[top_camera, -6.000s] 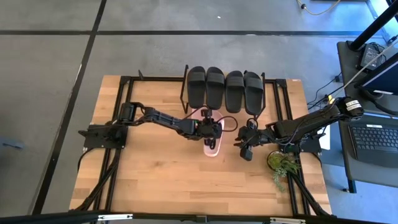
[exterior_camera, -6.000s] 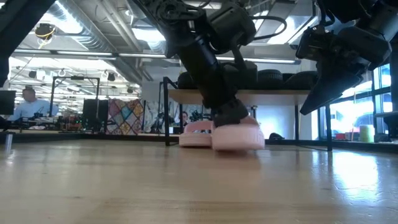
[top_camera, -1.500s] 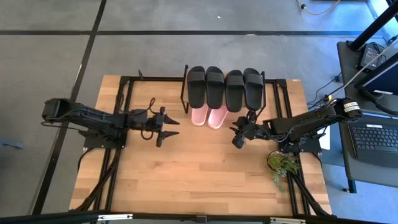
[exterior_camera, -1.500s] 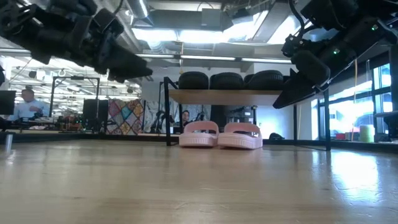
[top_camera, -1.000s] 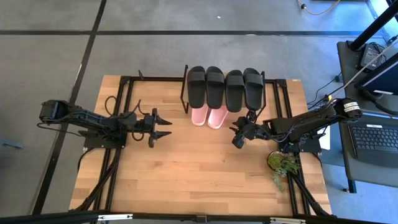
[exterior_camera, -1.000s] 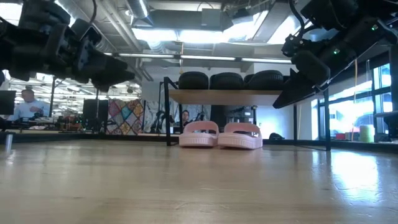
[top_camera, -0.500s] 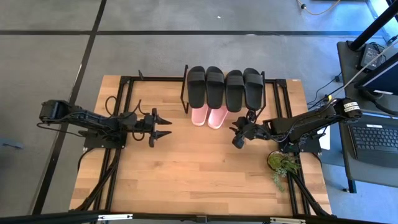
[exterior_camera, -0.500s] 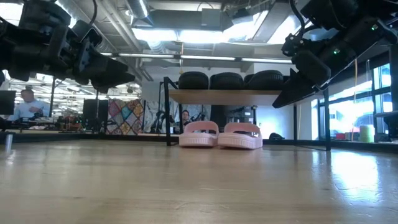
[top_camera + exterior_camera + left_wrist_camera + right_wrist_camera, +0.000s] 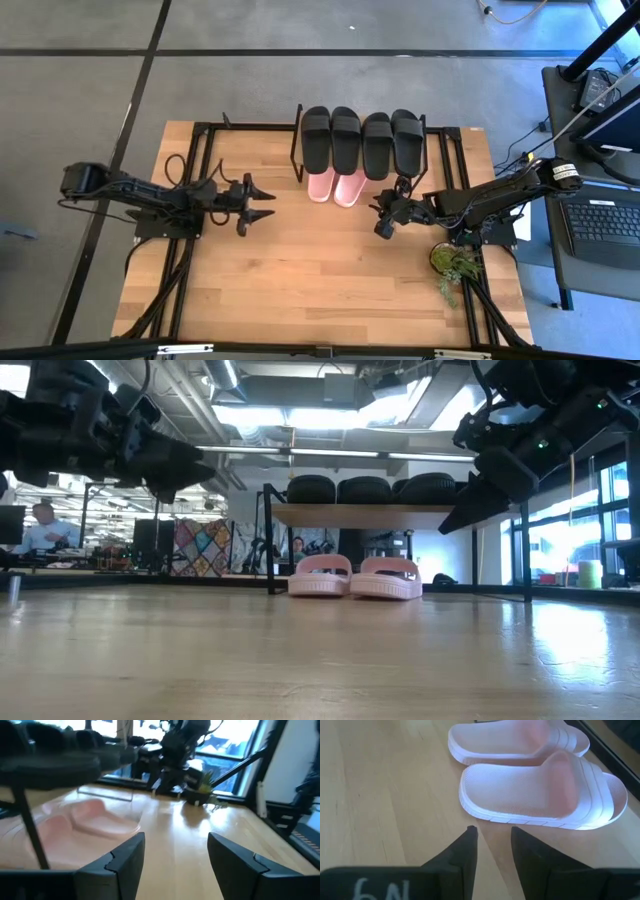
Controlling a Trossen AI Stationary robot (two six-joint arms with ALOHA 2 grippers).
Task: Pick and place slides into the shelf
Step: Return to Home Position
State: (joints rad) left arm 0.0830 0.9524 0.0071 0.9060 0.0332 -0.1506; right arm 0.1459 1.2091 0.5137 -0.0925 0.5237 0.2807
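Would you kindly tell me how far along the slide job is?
Done, it seems: four black slides lie on the shelf, the pink pair on the table under it. In hand: nothing; the left gripper, left of the shelf, and right gripper, near the pink pair, are open and empty. Left: no loose slide shows, so probably only parking the arms.

left arm (image 9: 150, 195): drawn back and raised, elbow behind its base, forearm near level | left gripper (image 9: 268, 203): raised, fingers spread wide, empty | right arm (image 9: 480, 198): reaching inward, elbow slightly bent | right gripper (image 9: 380, 212): raised, tipped downward, fingers narrowly parted (a slim gap, plain in its wrist view), empty
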